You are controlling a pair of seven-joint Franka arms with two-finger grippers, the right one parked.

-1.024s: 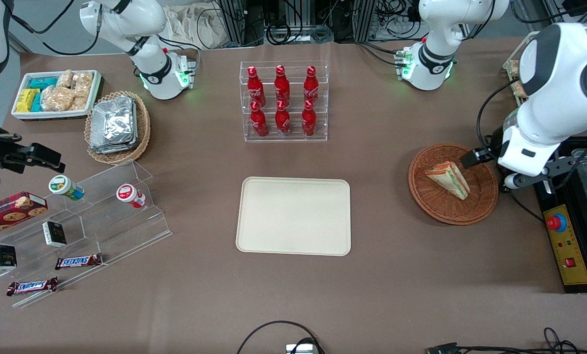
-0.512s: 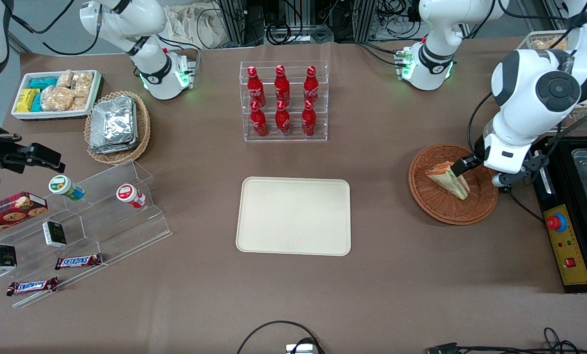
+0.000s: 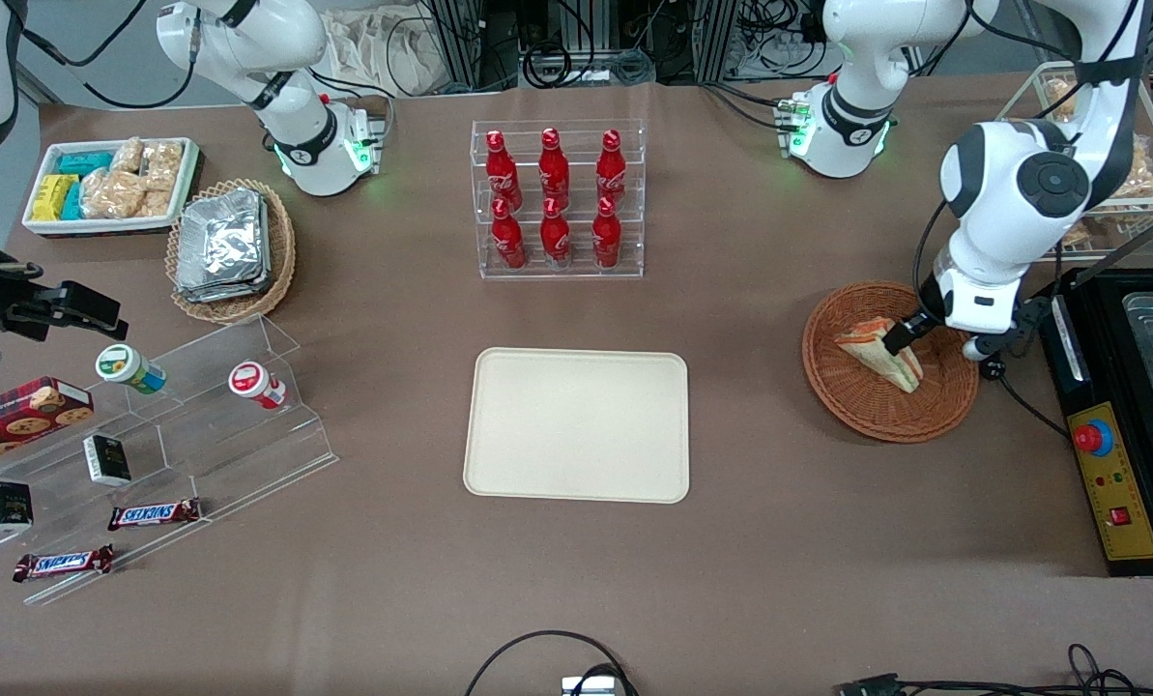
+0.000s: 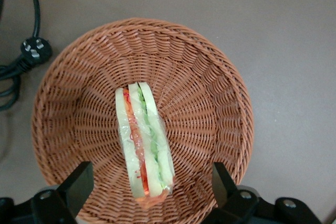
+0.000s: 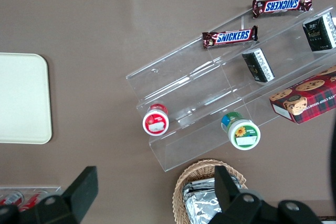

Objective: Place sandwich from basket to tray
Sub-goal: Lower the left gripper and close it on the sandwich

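Note:
The sandwich (image 3: 861, 345), a clear-wrapped wedge with red and green filling, lies in the round reddish-brown wicker basket (image 3: 876, 411) toward the working arm's end of the table. My left gripper (image 3: 900, 338) is still well above it. In the left wrist view the gripper (image 4: 151, 177) is open, its black fingers (image 4: 79, 179) standing either side of one end of the sandwich (image 4: 143, 140) without touching it, over the basket (image 4: 199, 77). The cream tray (image 3: 576, 425) lies bare at the table's middle.
A clear rack of red cola bottles (image 3: 557, 198) stands farther from the front camera than the tray. A black control box with a red button (image 3: 1112, 483) and a plug with cable (image 4: 35, 51) sit beside the basket. Stepped snack shelves (image 3: 151, 435) stand toward the parked arm's end.
The left arm has come down over the basket, and its gripper has moved closer to the sandwich. The sandwich has not moved.

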